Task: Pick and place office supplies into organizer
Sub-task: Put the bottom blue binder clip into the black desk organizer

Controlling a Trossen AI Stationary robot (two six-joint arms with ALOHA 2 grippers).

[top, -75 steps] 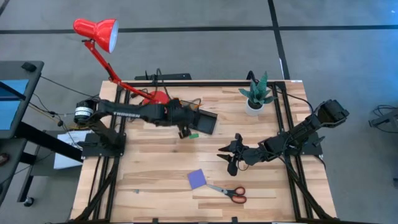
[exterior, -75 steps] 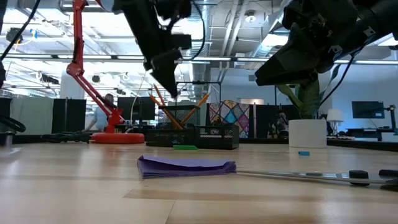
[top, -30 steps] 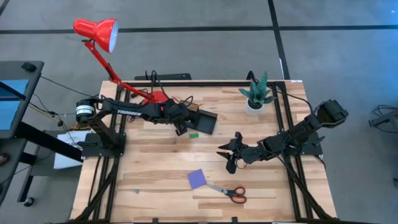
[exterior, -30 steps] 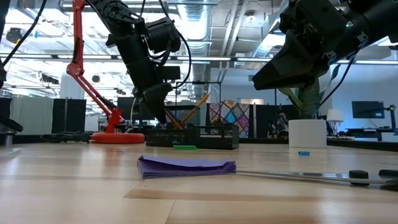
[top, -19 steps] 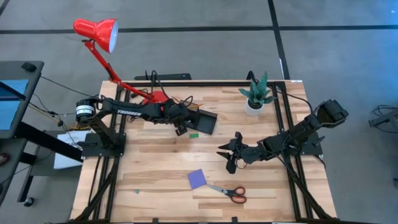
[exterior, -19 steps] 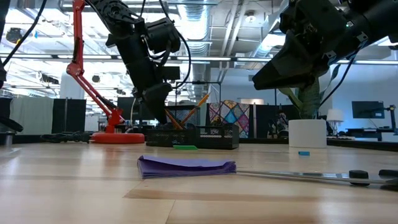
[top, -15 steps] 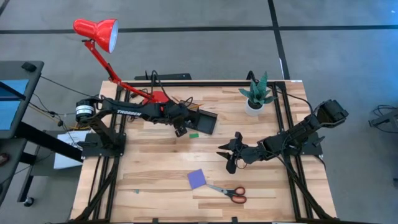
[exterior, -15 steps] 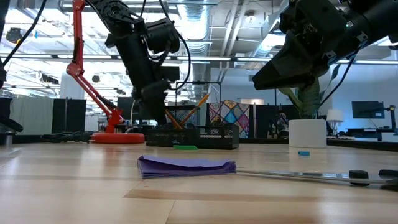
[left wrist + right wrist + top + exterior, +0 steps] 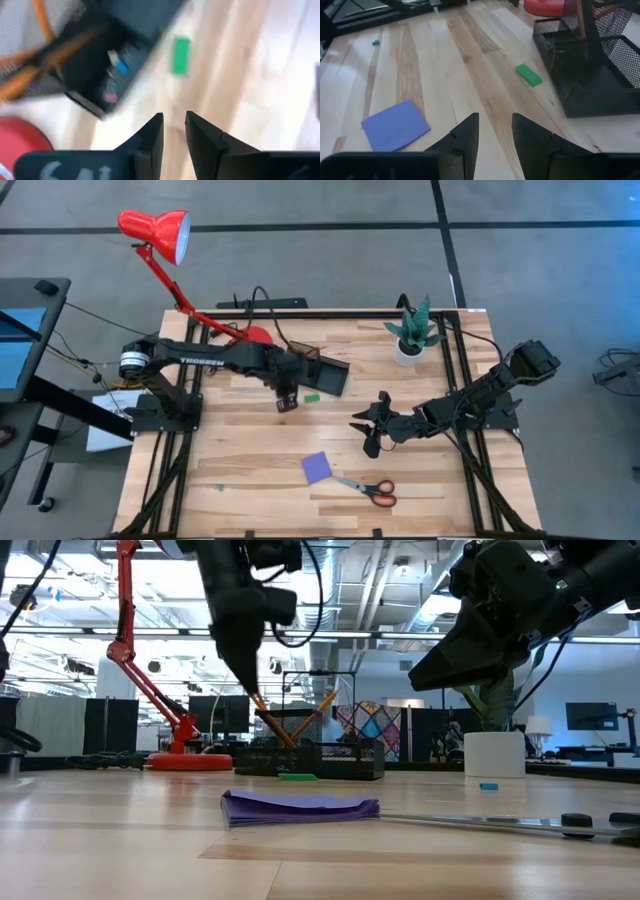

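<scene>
The green eraser (image 9: 312, 396) lies on the table just beside the black organizer (image 9: 328, 376). The left gripper (image 9: 284, 401) hovers near it, fingers slightly parted, holding nothing. The right gripper (image 9: 371, 442) waits mid-table, parted and empty.

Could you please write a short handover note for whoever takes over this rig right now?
Left gripper: empty, jaws slightly apart, above bare wood beside the black mesh organizer.
Right gripper: open, empty, hovering mid-table.
Done: orange pencils stand in the organizer's tall section.
Left: small green eraser on the table just in front of the organizer; purple square notepad and red-handled scissors near the front edge.
Black pens: none visible on the table.
</scene>
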